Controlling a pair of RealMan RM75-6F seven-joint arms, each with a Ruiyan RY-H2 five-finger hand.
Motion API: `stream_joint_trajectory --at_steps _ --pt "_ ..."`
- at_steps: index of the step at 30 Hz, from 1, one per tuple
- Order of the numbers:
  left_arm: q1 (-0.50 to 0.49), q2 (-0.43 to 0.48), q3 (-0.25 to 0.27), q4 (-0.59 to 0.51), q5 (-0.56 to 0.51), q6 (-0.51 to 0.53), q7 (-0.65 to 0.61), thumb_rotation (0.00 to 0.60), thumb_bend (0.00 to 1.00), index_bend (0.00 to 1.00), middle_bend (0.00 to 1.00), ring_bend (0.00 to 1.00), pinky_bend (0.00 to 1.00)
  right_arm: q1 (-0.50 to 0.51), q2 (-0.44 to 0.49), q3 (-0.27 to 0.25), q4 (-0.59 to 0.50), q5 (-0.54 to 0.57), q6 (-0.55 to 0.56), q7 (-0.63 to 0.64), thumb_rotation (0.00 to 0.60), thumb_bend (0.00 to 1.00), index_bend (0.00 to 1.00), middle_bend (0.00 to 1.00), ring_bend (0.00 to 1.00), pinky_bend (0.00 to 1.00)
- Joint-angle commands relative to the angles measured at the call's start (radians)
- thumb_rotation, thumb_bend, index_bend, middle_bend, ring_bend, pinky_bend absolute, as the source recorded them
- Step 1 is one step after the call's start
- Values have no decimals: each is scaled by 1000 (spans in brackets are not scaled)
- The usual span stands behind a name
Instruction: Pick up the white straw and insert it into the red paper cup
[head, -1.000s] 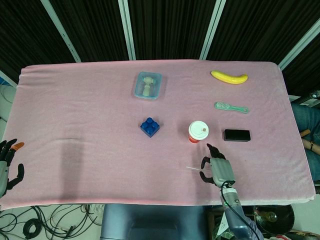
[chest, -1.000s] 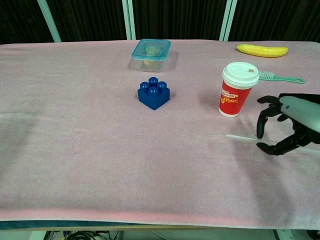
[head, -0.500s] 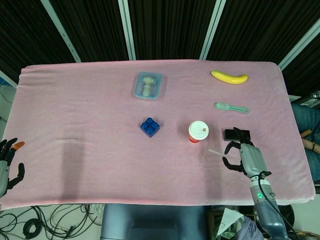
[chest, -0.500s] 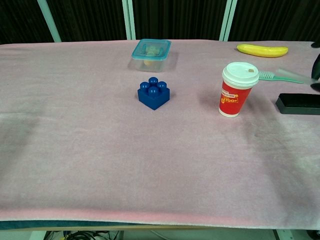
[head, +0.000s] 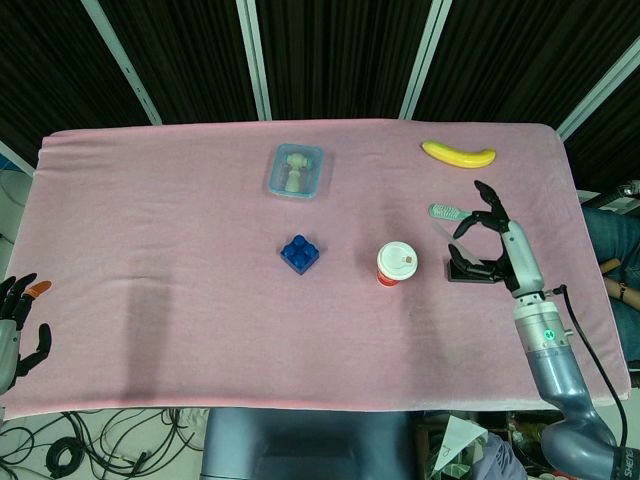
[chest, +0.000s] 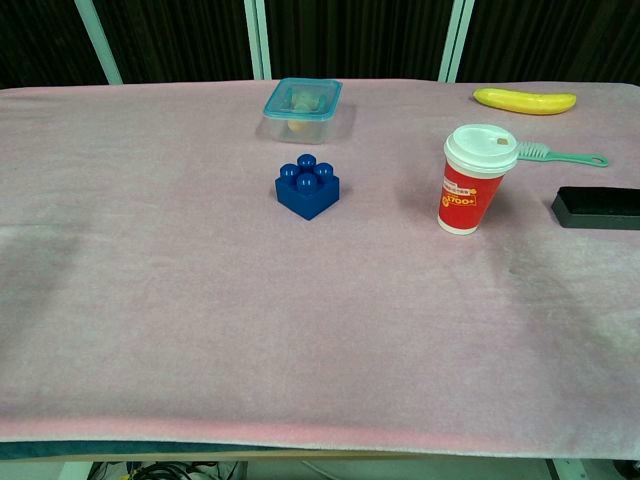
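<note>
The red paper cup (head: 396, 264) (chest: 477, 178) stands upright with a white lid near the table's middle right. My right hand (head: 495, 240) hovers raised to the right of the cup, over the black box (head: 462, 270). It pinches the white straw (head: 442, 231), which shows only faintly, poking back and left from the fingers. The chest view shows neither this hand nor the straw. My left hand (head: 18, 330) hangs off the table's front left corner, fingers apart and holding nothing.
A black box (chest: 598, 207) lies right of the cup, with a green brush (head: 445, 211) (chest: 565, 154) and a banana (head: 458, 154) (chest: 525, 100) behind it. A blue block (head: 299, 253) (chest: 307, 186) and a clear lidded container (head: 297, 171) (chest: 303, 104) sit left of the cup.
My right hand already held the straw above the cloth near the front edge, lifted it higher, and moved back and right to beside the cup, leaving the chest view. The left hand barely moved.
</note>
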Motion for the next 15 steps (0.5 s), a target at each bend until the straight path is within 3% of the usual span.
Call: stream_joint_trajectory --at_steps 1,5,15 --pt "0 -2 -1 3 1 3 1 600 581 191 90 23 0 72 -73 94 103 -22 -40 209 600 344 604 0 0 155" --pt "-1 -6 -2 7 1 3 3 600 581 191 90 23 0 104 -130 139 144 -1 -39 356 600 347 605 0 0 154" --pt "0 -11 -5 20 23 24 -23 600 581 191 90 23 0 136 -272 152 249 27 41 469 600 358 607 0 0 154"
